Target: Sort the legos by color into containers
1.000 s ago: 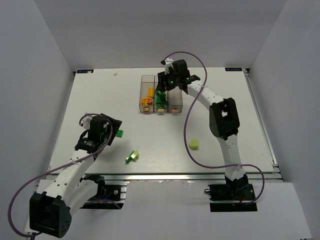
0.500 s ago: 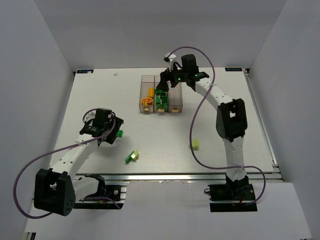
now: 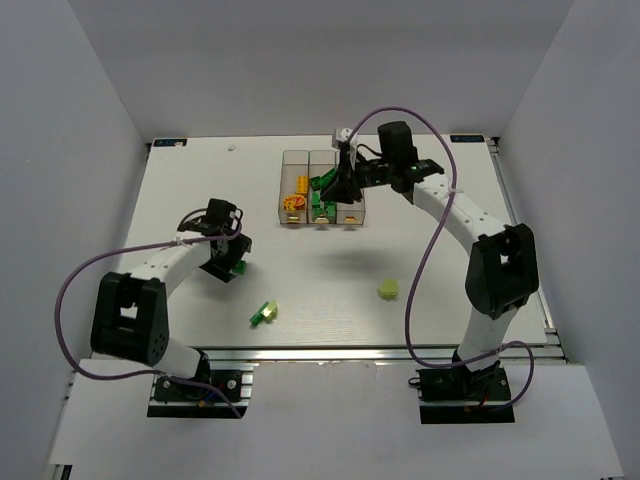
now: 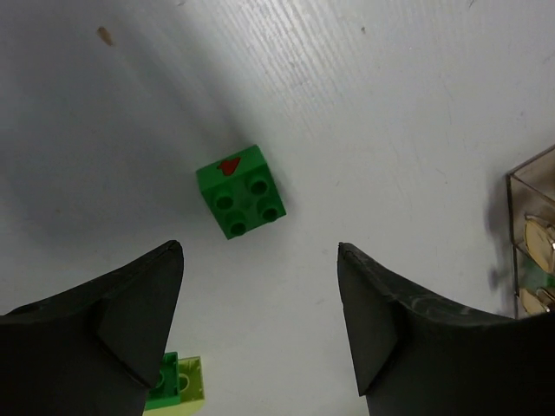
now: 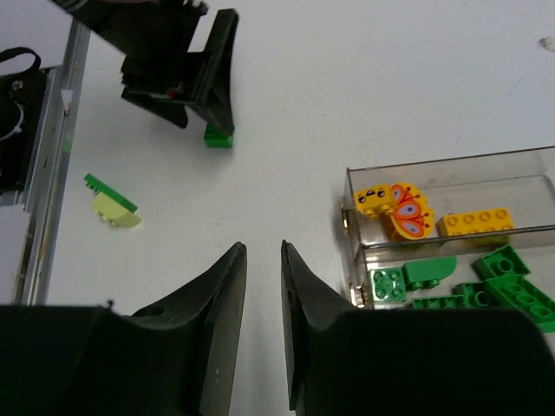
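The green brick (image 4: 241, 202) is glossy plastic; the bins (image 5: 451, 186) are clear, shiny plastic; the table (image 4: 390, 104) is matt white, faintly streaked.

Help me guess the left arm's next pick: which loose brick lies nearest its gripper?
The square green brick with the red mark, alone just ahead of the open left gripper.
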`<action>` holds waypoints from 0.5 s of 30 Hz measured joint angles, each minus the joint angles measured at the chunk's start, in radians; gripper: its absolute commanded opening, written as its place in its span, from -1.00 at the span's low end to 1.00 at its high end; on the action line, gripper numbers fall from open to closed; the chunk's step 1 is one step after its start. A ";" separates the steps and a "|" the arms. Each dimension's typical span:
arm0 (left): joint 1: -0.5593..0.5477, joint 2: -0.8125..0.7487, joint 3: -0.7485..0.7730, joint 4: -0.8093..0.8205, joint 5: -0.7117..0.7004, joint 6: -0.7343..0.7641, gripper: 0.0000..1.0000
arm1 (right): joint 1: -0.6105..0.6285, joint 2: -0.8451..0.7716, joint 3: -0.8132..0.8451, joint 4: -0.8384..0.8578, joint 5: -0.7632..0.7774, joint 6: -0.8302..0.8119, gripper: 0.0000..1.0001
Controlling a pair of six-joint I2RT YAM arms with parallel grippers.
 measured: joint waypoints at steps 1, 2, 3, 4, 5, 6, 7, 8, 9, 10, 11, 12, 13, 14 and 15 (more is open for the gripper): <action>0.002 0.025 0.018 -0.005 -0.002 0.003 0.59 | 0.002 -0.007 -0.019 -0.002 0.000 -0.007 -0.45; 0.003 0.048 0.034 -0.008 -0.003 0.009 0.58 | 0.003 -0.014 -0.037 -0.003 -0.002 -0.011 -0.45; 0.005 0.070 0.048 -0.006 -0.006 0.013 0.55 | 0.003 -0.020 -0.055 -0.005 -0.002 -0.016 -0.45; 0.008 0.087 0.055 -0.006 -0.007 0.018 0.54 | 0.003 -0.026 -0.071 -0.006 -0.003 -0.018 -0.45; 0.010 0.100 0.057 -0.005 -0.008 0.021 0.53 | 0.003 -0.031 -0.085 -0.008 -0.003 -0.019 -0.45; 0.014 0.111 0.057 -0.005 -0.010 0.026 0.51 | 0.003 -0.036 -0.097 -0.009 -0.003 -0.019 -0.46; 0.017 0.124 0.057 -0.005 -0.010 0.029 0.50 | 0.003 -0.042 -0.108 -0.008 -0.003 -0.019 -0.45; 0.020 0.138 0.057 -0.005 -0.010 0.030 0.50 | 0.003 -0.045 -0.114 -0.010 -0.003 -0.019 -0.45; 0.023 0.154 0.058 -0.005 -0.011 0.034 0.48 | 0.003 -0.049 -0.118 -0.010 -0.003 -0.019 -0.45; 0.026 0.168 0.059 -0.005 -0.012 0.037 0.45 | 0.003 -0.052 -0.120 -0.010 -0.003 -0.019 -0.45; 0.028 0.181 0.064 -0.010 -0.012 0.039 0.43 | 0.003 -0.054 -0.120 -0.009 -0.003 -0.019 -0.45; 0.029 0.187 0.072 -0.015 -0.012 0.041 0.41 | 0.003 -0.056 -0.120 -0.007 -0.003 -0.019 -0.45; 0.030 0.193 0.081 -0.016 -0.016 0.043 0.36 | 0.003 -0.058 -0.120 -0.007 -0.003 -0.019 -0.45; 0.031 0.200 0.090 -0.016 -0.018 0.044 0.35 | 0.003 -0.060 -0.120 -0.006 -0.003 -0.019 -0.45; 0.032 0.205 0.096 -0.015 -0.019 0.045 0.33 | 0.003 -0.063 -0.121 -0.006 -0.004 -0.019 -0.45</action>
